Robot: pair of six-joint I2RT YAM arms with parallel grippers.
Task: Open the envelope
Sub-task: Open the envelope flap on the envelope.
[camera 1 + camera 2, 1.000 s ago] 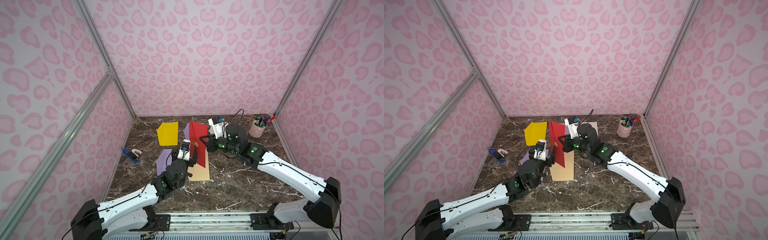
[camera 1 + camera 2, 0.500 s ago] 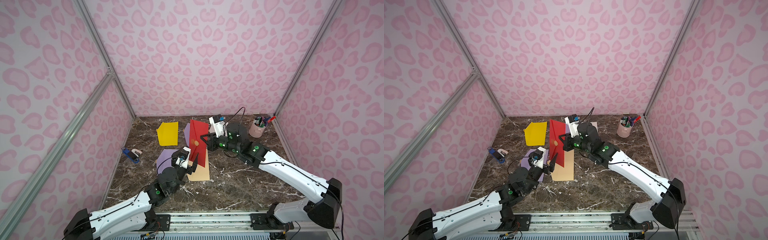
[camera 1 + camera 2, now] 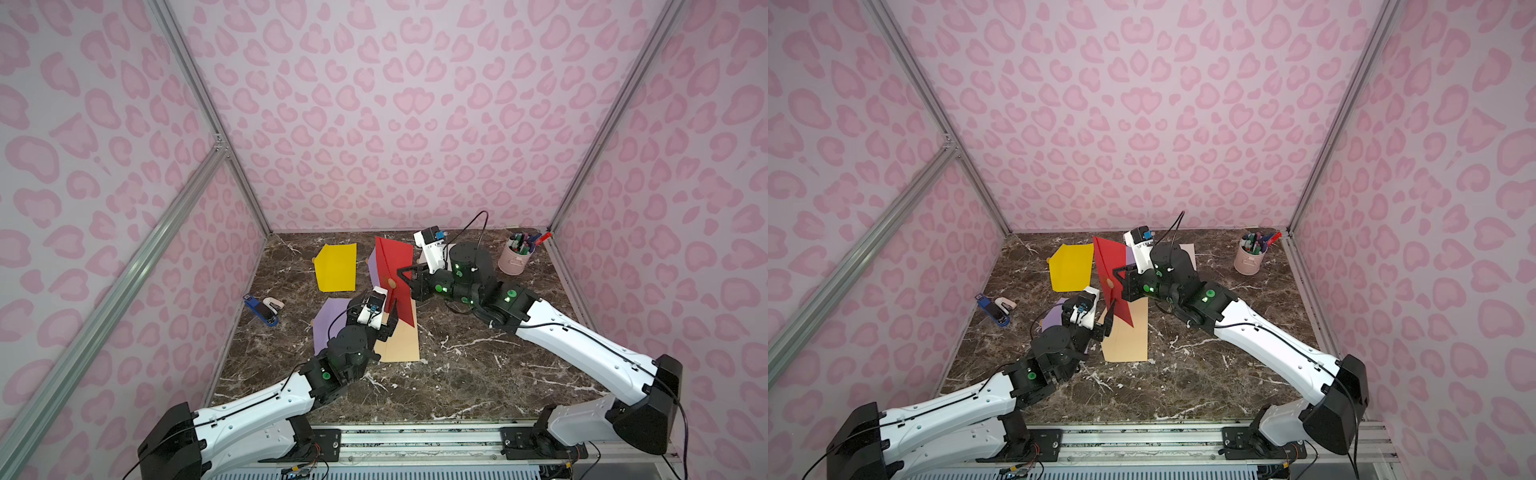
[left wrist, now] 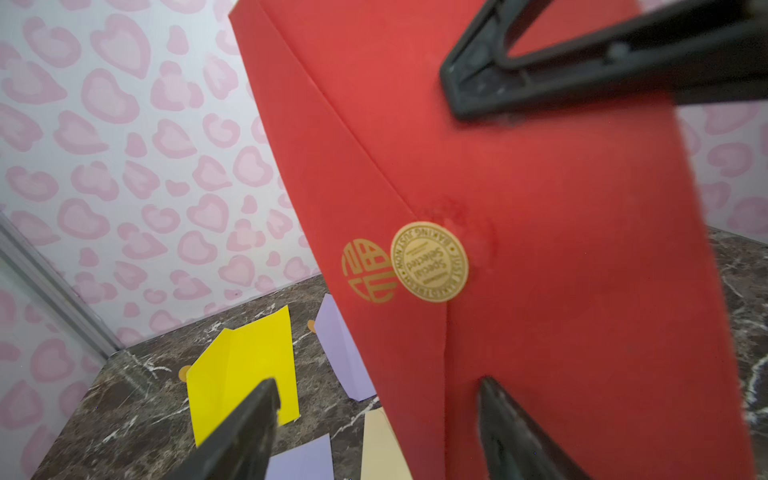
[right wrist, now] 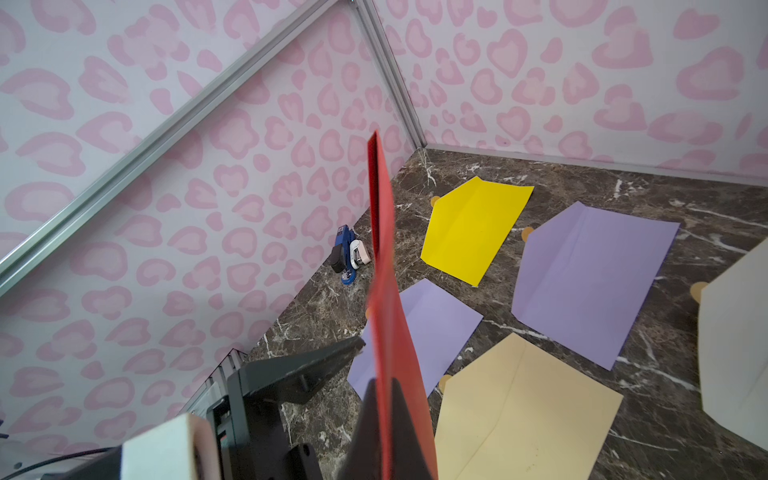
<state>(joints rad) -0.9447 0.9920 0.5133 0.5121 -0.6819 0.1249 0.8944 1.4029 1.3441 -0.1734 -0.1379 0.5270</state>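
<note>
Red envelope (image 3: 395,262) is off the tabletop (image 3: 478,374), standing on edge in the air near the middle. The right hand (image 3: 405,276) is clamped tight on one side edge and holds it up.

Left hand (image 4: 376,386): fingers spread wide, nothing in them, set at the lower part of the envelope's flap side. One finger lies in front of the red face, the other out to the side. Contact can't be told.

Progress: lifted and presented, not opened. The pointed flap lies flat and the gold sticker (image 4: 429,261) sits over its tip, seal unbroken. Judged left to do: catch the flap or sticker, peel it and fold the flap back.

Count:
- Envelopes, six: one red; lying flat are one yellow (image 3: 336,268), two purple (image 5: 594,282) (image 5: 419,332), one tan (image 5: 528,407) and one pale (image 5: 739,353), partly seen.
- Pen cup (image 3: 515,259): one, back corner.
- Blue stapler (image 3: 262,309): one, with a small white item (image 3: 274,304) just beside it.
</note>
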